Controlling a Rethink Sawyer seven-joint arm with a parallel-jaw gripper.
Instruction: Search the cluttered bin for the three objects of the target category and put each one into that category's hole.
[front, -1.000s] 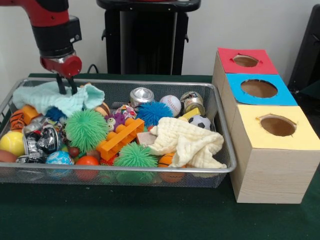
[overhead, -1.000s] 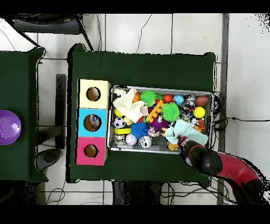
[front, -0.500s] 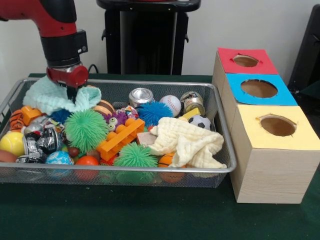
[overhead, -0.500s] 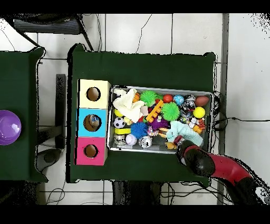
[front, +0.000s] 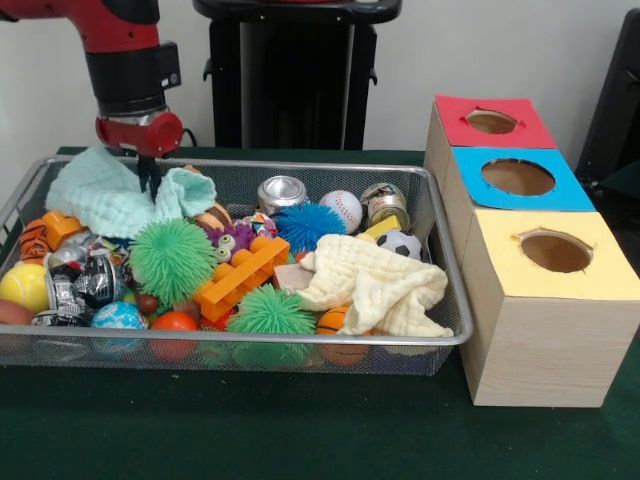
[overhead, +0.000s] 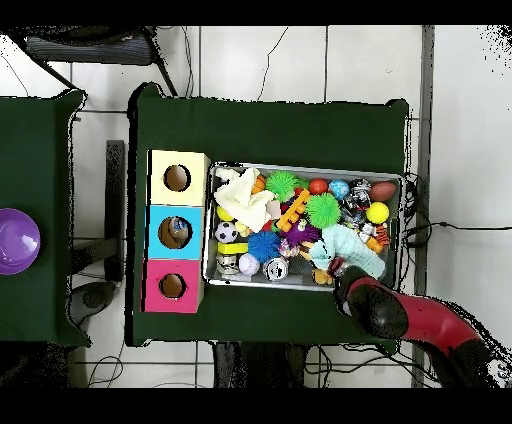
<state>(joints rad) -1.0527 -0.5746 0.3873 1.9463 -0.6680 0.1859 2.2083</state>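
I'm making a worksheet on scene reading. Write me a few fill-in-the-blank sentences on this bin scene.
1. The hand pinches the pale ____ cloth.
2. The box nearest the camera in the front view has a ____ top.
3. The orange brick lies between two ____ spiky balls.

Missing words: green; yellow; green

The silver wire mesh bin (front: 445, 300) is jammed, basically no bare floor except along the back edge. Only easy way in is from straight above. The crumpled cream muslin cloth (front: 375, 285) hides its end nearest the three-hole wooden box (front: 540, 330), and the mint green knitted cloth (front: 110, 195) covers the opposite corner, maybe with stuff underneath. Green table cloth (front: 250, 430) around the bin is open.
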